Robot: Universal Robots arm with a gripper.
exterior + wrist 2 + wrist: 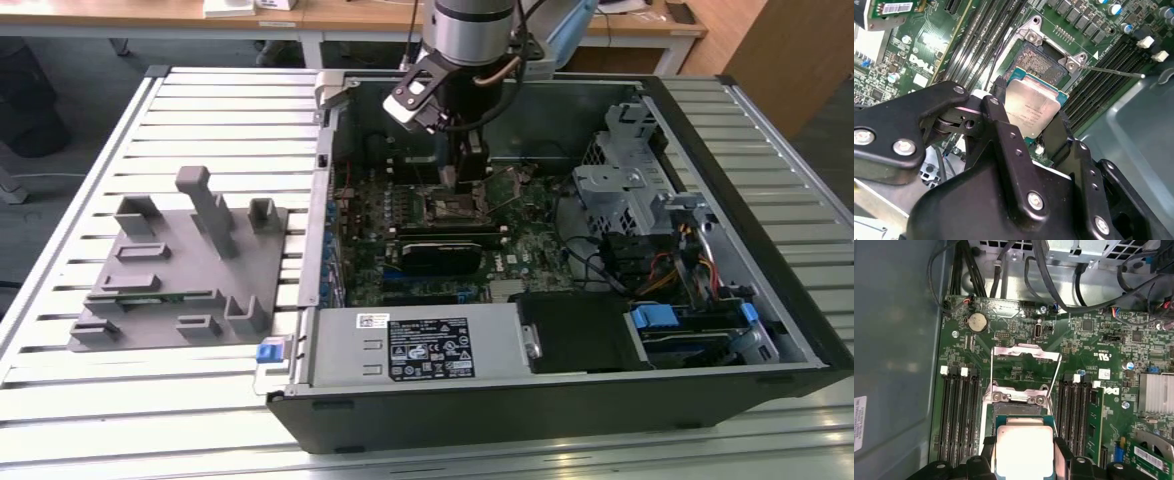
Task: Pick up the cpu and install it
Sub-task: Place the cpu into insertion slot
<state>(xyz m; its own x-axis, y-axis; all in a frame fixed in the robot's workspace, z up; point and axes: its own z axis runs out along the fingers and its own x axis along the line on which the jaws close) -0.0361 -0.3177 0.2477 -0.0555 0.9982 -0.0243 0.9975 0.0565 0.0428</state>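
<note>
Half of the job is looking done: inside the open computer case (534, 420), over the green motherboard (530, 237), the gripper (470, 178) is clamping the cpu (1032, 109) by two opposite edges between its black fingers (1004, 127). The chip is hanging just over the open socket (1016, 398), whose retention plate (1026, 354) is standing raised. Seating it is, by my judgement, not yet done.
</note>
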